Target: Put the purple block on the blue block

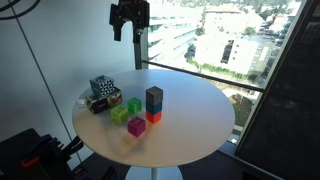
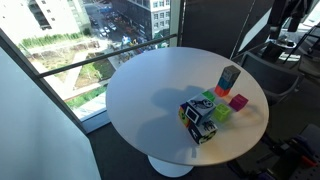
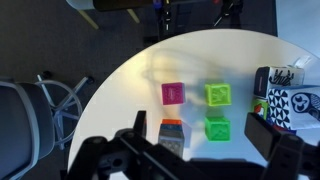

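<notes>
The gray block [image 1: 154,93] sits on top of the blue block [image 1: 154,105], which rests on an orange-red cube [image 1: 154,117], forming a stack of three on the round white table [image 1: 190,130]. The stack shows in both exterior views, with the gray block [image 2: 231,73] above the blue block [image 2: 228,82]. In the wrist view the gray block [image 3: 170,143] is seen from above with the blue block [image 3: 171,129] hidden beneath it. My gripper [image 1: 130,20] hangs high above the table, open and empty. In the wrist view the gripper [image 3: 200,135] has its fingers spread wide.
A magenta cube [image 1: 136,126], a green cube [image 1: 133,105], a yellow-green cube [image 1: 120,115] and a larger black-and-white patterned cube [image 1: 102,92] stand beside the stack. Windows and a railing run behind the table. A chair [image 3: 30,110] stands at the table's edge.
</notes>
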Available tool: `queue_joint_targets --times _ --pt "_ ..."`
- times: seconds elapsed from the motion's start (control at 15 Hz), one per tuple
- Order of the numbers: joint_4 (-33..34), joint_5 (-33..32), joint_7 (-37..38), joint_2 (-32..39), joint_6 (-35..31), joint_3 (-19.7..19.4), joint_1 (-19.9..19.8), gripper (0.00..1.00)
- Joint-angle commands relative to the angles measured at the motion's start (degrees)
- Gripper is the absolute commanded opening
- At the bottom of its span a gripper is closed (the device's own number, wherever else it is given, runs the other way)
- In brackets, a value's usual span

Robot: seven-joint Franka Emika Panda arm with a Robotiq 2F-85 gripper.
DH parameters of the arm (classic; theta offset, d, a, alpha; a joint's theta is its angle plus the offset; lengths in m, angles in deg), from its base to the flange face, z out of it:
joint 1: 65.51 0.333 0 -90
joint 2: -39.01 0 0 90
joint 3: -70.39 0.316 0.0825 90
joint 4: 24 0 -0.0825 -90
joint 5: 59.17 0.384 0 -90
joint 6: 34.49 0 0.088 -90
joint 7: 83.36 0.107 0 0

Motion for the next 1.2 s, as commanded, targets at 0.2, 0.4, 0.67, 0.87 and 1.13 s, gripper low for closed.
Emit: queue_joint_targets --times 0.2,0.4,0.67,0.87,1.13 --pt "-0.34 3.03 -3.82 -6.12 0.44 -0.33 -0.18 1.00" --pt "-1.06 4.78 -5.63 -8.24 -1.19 -0.59 -0.04 1.00" --pt "-1.55 5.86 -6.55 -10.56 -4.73 -0.90 -0.13 1.00" --pt "-0.43 4.93 -5.33 -9.24 -4.46 -0.47 -0.09 1.00" --pt "-0.42 4.93 -5.40 -10.09 -4.79 -0.56 -0.09 1.00"
